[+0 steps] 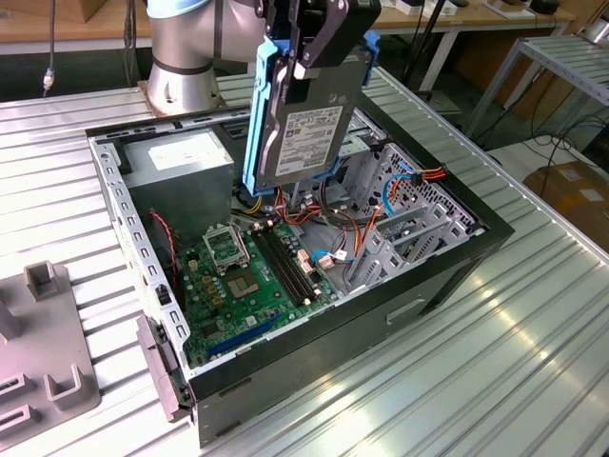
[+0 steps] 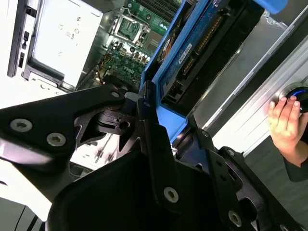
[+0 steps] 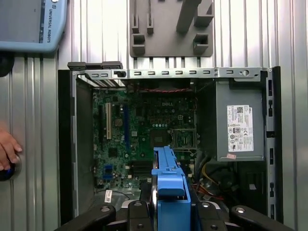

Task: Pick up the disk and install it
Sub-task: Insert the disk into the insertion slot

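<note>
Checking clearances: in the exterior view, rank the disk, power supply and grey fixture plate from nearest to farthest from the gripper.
1. Disk: clamped in the gripper, above the case.
2. Power supply: inside the case, toward the exterior view's left.
3. Grey fixture plate: on the table, outside the case.

Disk [image 1: 306,129] in tool [image 1: 303,59] above case [image 1: 381,333]

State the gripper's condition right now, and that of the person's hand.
Gripper: closed on the disk, above the computer case.
Hand: rests on a dark round object.
</note>
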Controlling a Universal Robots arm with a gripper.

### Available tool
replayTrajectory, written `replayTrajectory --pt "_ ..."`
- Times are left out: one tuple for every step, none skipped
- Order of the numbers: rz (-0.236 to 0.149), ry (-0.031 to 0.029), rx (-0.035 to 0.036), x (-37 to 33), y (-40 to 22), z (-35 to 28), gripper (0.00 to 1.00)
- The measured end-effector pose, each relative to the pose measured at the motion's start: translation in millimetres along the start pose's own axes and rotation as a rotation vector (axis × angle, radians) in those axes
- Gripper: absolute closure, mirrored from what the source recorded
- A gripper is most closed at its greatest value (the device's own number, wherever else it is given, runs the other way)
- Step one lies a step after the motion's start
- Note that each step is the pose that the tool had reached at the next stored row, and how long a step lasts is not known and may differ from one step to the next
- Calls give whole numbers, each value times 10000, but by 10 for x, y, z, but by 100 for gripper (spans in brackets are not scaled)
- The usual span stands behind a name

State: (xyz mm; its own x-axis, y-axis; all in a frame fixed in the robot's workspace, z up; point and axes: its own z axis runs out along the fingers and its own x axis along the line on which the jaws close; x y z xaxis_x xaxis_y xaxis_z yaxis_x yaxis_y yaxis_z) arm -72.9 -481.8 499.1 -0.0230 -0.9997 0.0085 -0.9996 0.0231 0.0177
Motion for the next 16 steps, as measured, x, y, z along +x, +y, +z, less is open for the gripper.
replayTrajectory --pt "1 1 -1 32 -7 0 63" --pt "0 1 0 51 -9 0 63" --pt "0 0 0 74 -11 1 63" --pt "0 -1 1 118 -13 2 63" --pt "0 1 0 150 -15 3 63" --pt "0 2 0 175 -17 3 63" --pt "-1 1 0 189 -19 4 63" --pt "-1 0 0 201 -21 5 63" --pt "0 0 0 210 -24 5 63" --pt "2 0 0 219 -28 6 63" --pt "46 -1 -1 222 -37 8 63" --pt "82 1 -1 222 -41 8 63" --pt "85 1 -1 222 -41 8 63" --pt "85 1 -1 222 -42 8 63" --pt "85 1 -1 223 -42 8 63" --pt "85 1 -1 222 -45 9 63"
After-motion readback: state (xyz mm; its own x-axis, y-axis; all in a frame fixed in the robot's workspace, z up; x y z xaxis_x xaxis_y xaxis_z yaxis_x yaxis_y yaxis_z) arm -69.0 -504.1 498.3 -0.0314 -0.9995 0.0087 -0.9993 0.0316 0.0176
